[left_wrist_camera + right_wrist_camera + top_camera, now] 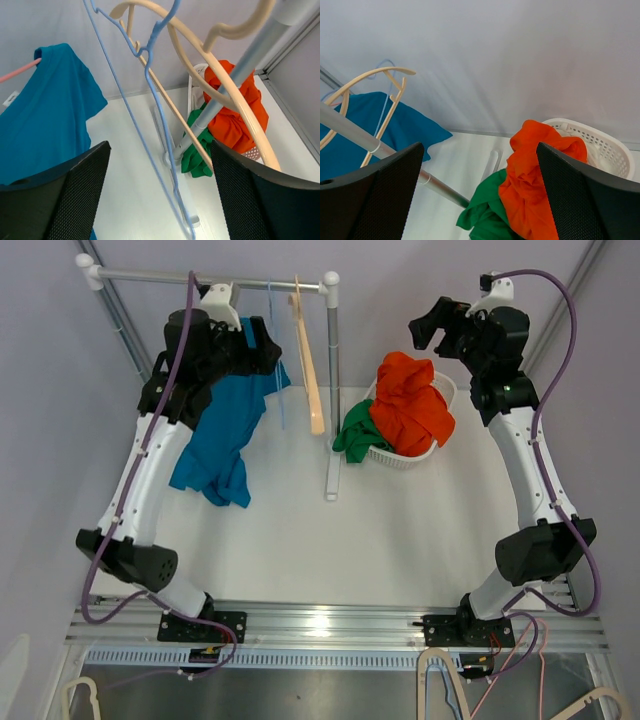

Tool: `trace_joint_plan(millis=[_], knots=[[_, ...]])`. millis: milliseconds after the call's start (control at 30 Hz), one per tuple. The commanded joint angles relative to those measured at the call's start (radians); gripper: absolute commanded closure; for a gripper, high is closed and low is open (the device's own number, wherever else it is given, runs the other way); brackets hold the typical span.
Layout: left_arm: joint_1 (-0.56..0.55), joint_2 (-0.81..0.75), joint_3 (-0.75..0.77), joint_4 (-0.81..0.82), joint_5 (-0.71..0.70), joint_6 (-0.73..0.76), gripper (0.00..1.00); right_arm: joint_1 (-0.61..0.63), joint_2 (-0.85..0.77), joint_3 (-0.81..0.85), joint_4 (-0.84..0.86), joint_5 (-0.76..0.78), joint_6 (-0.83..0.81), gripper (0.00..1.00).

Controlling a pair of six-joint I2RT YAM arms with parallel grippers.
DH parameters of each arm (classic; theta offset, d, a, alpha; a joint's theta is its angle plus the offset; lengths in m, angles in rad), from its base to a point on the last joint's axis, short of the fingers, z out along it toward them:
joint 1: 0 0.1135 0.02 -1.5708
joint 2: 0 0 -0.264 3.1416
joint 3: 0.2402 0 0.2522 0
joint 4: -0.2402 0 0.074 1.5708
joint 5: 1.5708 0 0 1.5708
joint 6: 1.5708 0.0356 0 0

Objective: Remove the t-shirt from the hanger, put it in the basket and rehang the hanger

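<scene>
White tabletop point(300, 540) fills the middle of the top view, with a metal rack point(332, 360) standing on it, rail along the upper left, one post coming down near centre. Teal t-shirt point(225, 435) hangs from the rail in the upper left of the frame and is on its hanger, its lower part bunched and drooping toward the tabletop. The left wrist view shows a pink hanger point(17, 71) tip poking out at the shirt's shoulder, far left of the frame. White basket point(445, 390) sits right of the post, upper right of centre, holding an orange garment point(410, 405) heaped on top and a green garment point(355, 435) spilling over its left rim toward the post. Beige hanger point(310, 370) hangs bare on the rail just left of the post, and a thin blue hanger point(144, 50) hangs beside it, between it and the shirt. Left claw point(262, 345) is up by the rail at the shirt's top right; jaws spread wide, nothing between them; can't tell if it touches the cloth. Right claw point(430, 325) is raised in the upper right above the basket, also spread wide and holding nothing.
</scene>
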Motion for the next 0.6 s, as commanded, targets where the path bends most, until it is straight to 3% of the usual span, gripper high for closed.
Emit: trace_joint_plan(millis=[0,67,167,300,567], knots=[[0.013,-0.182,-0.054,0.071,0.0,0.044,0.14,-0.004,-0.034,-0.004,-0.005,-0.031,-0.014,0.01],[0.056,-0.254,-0.097,0.075,0.02,0.03,0.12,-0.004,-0.051,-0.025,0.009,-0.035,-0.014,0.01],[0.087,-0.306,-0.123,0.043,0.008,0.056,0.01,-0.004,-0.072,-0.073,0.03,-0.043,-0.003,0.01],[0.116,-0.383,-0.247,0.131,-0.032,0.092,0.0,-0.004,-0.087,-0.106,0.029,-0.075,0.022,0.0],[0.286,-0.179,-0.057,0.008,0.064,0.104,0.0,0.003,-0.153,-0.169,0.052,-0.09,0.042,0.0]])
